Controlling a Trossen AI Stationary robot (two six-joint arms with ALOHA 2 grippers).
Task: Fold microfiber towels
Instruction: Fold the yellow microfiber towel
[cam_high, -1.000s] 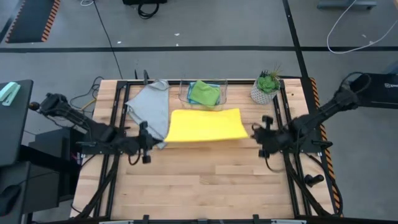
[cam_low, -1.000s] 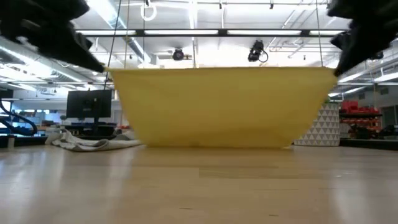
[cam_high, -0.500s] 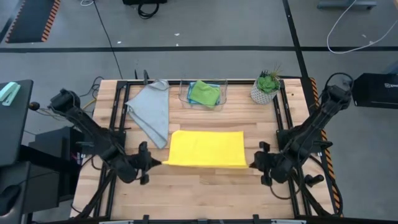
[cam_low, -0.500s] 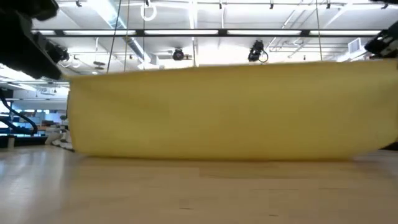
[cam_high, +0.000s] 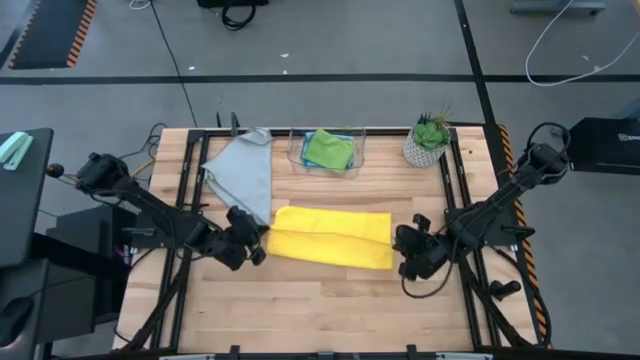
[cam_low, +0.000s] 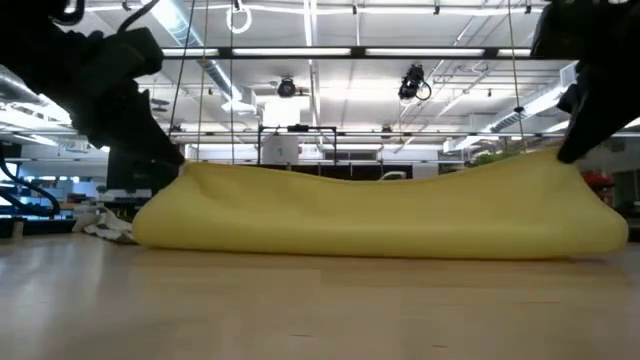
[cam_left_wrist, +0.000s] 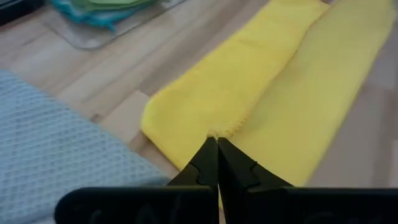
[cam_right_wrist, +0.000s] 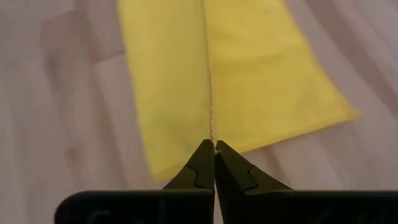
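Currently the yellow towel (cam_high: 330, 238) lies on the wooden desk (cam_high: 330, 310) near its middle, doubled over lengthwise into a long band, with the upper layer not squarely covering the lower one. The left gripper (cam_high: 262, 238) is clenched on the hemmed edge at the band's left end, and the right gripper (cam_high: 396, 248) is clenched on the same hem at the right end; each wrist view shows the fingertips (cam_left_wrist: 214, 149) pinched together on the stitched border with no gap between them. In the low view the cloth (cam_low: 375, 212) sags in a soft rounded roll between the two holds, which indicates a light, limp material that will drape, stretch slightly and wrinkle rather than hold a crease by itself (it carries no stiffness to rely on). The judgement is that the hem corners are the correct grasp points, since the stitched border gives the thin fingers something firm to pinch, and that both ends should be moved together to keep the edge taut and straight. The grey towel (cam_high: 243, 177) lies unfolded at the desk's far left, just beside the yellow towel's left end. A clear tray (cam_high: 296, 154) at the far edge holds the green towel (cam_high: 328, 149) on top of the light blue towel (cam_high: 308, 142), both folded. A small potted plant (cam_high: 428, 140) stands to the tray's right.
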